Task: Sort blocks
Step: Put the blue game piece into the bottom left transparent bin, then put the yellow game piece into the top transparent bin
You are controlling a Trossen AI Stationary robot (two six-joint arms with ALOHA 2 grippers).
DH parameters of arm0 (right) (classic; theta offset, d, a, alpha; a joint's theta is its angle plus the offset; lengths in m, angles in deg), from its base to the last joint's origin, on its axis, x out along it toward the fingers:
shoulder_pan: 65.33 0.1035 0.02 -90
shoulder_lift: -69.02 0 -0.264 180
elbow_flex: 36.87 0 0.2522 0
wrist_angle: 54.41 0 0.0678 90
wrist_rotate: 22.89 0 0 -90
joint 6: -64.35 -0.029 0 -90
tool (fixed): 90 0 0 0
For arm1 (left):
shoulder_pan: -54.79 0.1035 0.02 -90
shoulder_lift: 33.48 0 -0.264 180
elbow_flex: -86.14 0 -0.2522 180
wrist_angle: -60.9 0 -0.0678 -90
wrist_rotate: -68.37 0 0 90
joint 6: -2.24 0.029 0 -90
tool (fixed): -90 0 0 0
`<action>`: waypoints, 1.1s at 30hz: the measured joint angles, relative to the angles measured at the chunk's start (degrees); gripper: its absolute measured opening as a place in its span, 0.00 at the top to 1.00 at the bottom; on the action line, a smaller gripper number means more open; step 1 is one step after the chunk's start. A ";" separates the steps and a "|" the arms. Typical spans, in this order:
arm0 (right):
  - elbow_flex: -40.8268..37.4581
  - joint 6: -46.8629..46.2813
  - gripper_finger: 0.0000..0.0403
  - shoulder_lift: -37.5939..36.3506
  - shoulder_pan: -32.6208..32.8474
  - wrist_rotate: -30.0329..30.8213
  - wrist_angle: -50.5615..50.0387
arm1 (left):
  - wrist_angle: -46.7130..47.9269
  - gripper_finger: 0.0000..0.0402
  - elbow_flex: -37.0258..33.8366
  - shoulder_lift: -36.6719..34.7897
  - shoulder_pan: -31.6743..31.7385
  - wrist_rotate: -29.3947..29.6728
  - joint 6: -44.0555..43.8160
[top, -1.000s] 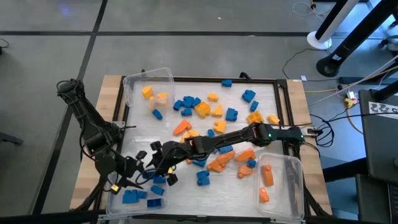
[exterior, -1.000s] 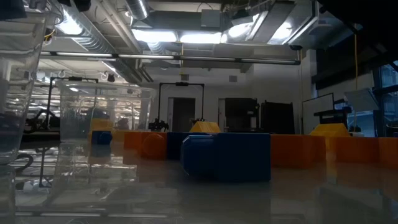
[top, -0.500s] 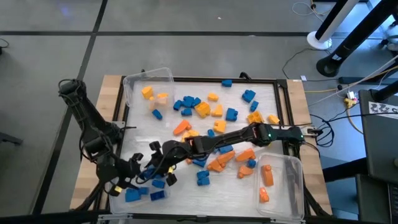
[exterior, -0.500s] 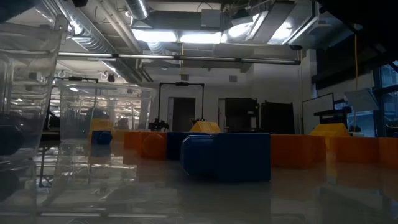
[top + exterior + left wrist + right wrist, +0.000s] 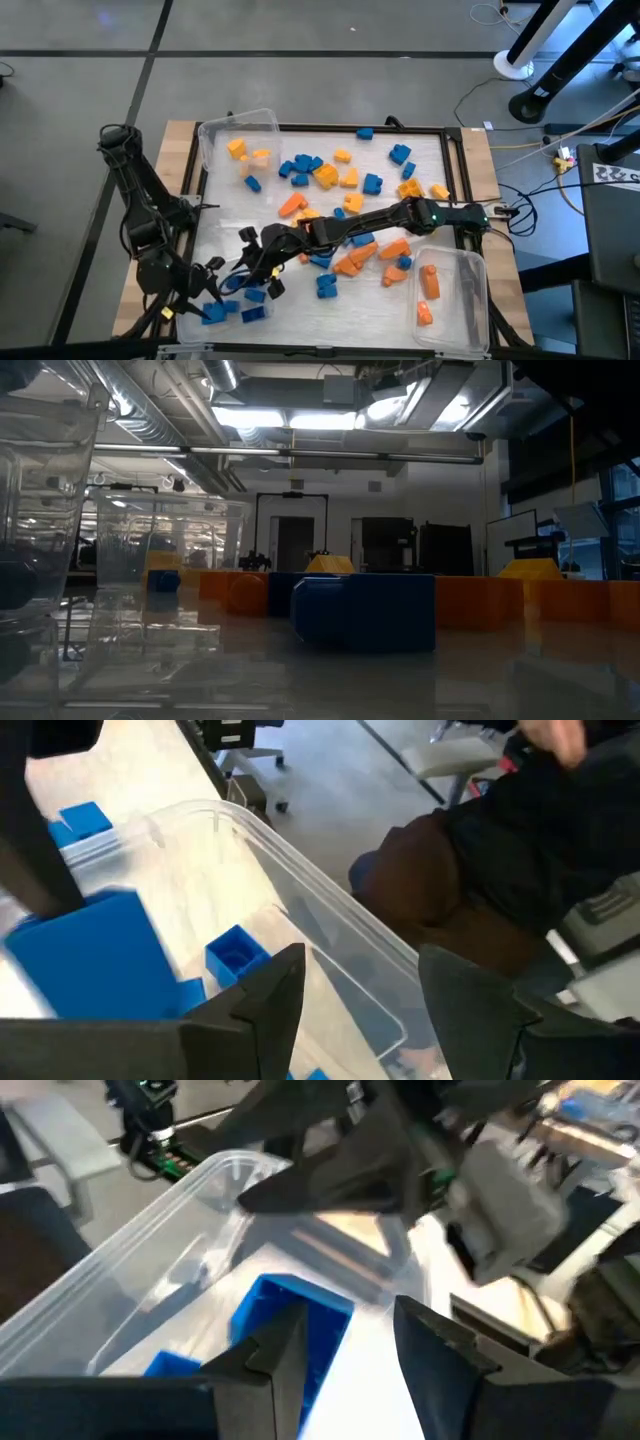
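The left gripper [image 5: 203, 300] is at the near wall of the blue bin [image 5: 300, 870]. Over the last second it has drawn back toward its own table edge. The bin has shifted with it: in the low view the clear wall [image 5: 40, 510] at the left now leans differently from a second ago. That suggests the gripper is tugging or tipping the bin. The wrist view shows the wall running right in front of it, but I cannot tell whether it clamps the wall.

The right gripper [image 5: 243, 278] has not moved. It reaches far across the table and hangs over the bin's inner edge, just beyond the left gripper. Its fingers [image 5: 280, 1355] are spread with nothing between them, and a blue block [image 5: 300, 1315] lies just ahead of one of them.

A few sorted blue blocks [image 5: 213, 313] sit in the bin directly under both grippers. The unsorted blocks [image 5: 325, 177] lie well behind the right gripper, along its arm.

So the bin is likely being repositioned, with most of the sorting undone.
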 joint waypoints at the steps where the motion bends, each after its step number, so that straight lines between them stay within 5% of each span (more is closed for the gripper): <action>1: 0.05 0.00 0.63 0.00 -0.10 -0.55 -1.35 | 0.15 0.54 0.00 -0.25 -0.36 0.02 -0.55; 13: -0.03 -4.33 0.63 -0.08 -0.80 -1.93 -11.46 | 0.08 0.54 0.02 -3.21 -1.93 0.12 0.75; 22: -0.01 4.46 0.63 -5.82 -0.84 -4.34 -17.12 | -0.09 0.54 0.04 -4.09 -1.82 3.96 5.63; 33: -0.01 10.56 0.63 -16.49 -0.75 17.17 -41.04 | 0.00 0.54 0.07 -9.31 4.91 13.80 2.07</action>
